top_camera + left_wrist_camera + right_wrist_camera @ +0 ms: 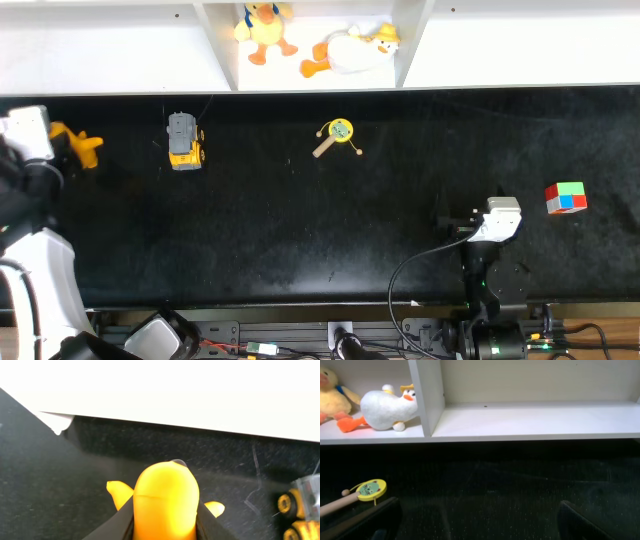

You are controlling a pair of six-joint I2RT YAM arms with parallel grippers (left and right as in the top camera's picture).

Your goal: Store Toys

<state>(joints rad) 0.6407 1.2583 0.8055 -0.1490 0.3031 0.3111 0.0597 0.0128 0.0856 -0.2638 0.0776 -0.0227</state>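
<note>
My left gripper is at the far left of the black table, shut on a yellow plastic toy. In the left wrist view the toy's rounded yellow body sits between the fingers, close to the white shelf. A yellow and grey toy truck stands right of it. A small rattle drum lies mid-table. My right gripper stands open and holds nothing, well above the table at the right. A colour cube lies further right.
The white shelf runs along the table's far edge. Its middle compartment holds a yellow duck plush and a white duck plush. The compartment to the right has bare floor. Cables hang at the table's front edge.
</note>
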